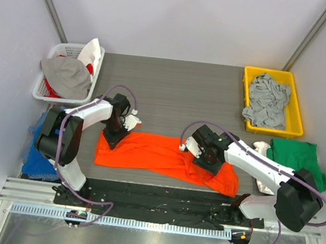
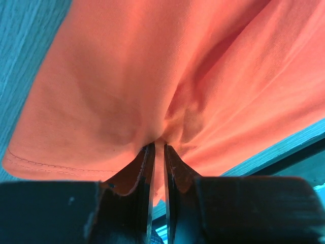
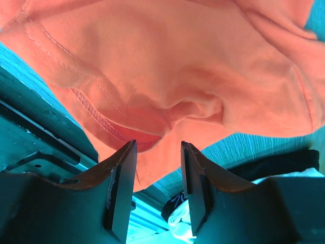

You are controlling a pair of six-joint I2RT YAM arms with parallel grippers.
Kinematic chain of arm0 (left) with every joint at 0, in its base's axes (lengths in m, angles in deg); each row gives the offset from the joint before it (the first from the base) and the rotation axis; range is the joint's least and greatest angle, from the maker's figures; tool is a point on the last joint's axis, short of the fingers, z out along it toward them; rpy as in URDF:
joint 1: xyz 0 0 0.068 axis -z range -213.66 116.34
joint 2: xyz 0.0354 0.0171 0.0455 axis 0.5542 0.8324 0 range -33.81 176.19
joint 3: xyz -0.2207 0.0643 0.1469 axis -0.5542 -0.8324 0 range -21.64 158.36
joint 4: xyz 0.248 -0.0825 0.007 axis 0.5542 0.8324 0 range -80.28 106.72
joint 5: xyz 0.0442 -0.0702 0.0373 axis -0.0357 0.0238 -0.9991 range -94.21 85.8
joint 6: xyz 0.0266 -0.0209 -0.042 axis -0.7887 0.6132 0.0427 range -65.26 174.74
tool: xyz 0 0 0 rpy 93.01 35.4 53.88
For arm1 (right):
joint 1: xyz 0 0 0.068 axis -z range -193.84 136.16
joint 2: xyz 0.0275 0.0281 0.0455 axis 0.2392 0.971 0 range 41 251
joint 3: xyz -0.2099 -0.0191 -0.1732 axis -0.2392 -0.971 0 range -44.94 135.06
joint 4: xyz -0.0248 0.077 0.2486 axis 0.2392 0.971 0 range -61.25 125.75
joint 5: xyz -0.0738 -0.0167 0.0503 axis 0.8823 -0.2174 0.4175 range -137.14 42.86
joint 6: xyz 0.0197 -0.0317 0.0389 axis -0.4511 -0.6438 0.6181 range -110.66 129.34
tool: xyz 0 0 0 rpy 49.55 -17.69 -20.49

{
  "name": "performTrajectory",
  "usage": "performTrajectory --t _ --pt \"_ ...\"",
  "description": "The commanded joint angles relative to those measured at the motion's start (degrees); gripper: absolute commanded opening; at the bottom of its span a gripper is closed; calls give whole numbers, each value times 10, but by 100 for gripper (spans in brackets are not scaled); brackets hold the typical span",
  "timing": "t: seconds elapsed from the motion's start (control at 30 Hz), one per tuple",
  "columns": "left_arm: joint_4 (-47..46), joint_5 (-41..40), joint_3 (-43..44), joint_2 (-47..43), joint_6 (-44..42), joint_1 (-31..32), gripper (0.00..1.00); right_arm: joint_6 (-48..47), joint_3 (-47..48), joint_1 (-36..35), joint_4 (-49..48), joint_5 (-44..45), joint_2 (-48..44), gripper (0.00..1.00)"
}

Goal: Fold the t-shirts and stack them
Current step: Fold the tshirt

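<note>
The bright orange t-shirt point(image 1: 158, 154) lies spread and rumpled along the near part of the table. My left gripper point(image 1: 114, 139) is at the shirt's left end, shut on a pinched fold of orange cloth point(image 2: 158, 146) that bunches up between its narrow jaws. My right gripper point(image 1: 206, 162) hovers over the shirt's right part. It is open point(image 3: 158, 145), and its fingers straddle a hemmed edge of the orange cloth point(image 3: 152, 101) without closing on it. A green t-shirt point(image 1: 298, 158) lies at the right edge. A light grey t-shirt point(image 1: 267, 99) sits crumpled in the yellow bin.
The yellow bin point(image 1: 245, 91) stands at the back right. A white basket point(image 1: 42, 88) at the back left holds grey, white and red cloth. Blue cloth point(image 1: 35, 156) lies beside the left arm's base. A black rail point(image 1: 159, 197) runs along the near table edge.
</note>
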Motion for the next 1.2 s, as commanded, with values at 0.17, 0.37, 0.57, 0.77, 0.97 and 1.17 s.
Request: performTrajectory --t 0.17,0.37,0.57,0.77,0.97,1.17 --pt "-9 -3 18 8 -8 0 16 -23 -8 4 -22 -11 30 45" --pt "-10 -10 18 14 -11 0 16 -33 -12 7 -26 -14 45 34" --pt "-15 -9 21 22 -10 1 16 -34 -8 8 -12 -8 43 7" --pt "-13 -8 22 23 -10 1 16 -39 13 7 50 -9 13 1" --pt "-11 -9 29 31 -6 1 16 -47 21 7 114 -21 -16 1" --pt "-8 -11 38 42 -5 1 16 -54 28 7 150 -34 -26 1"
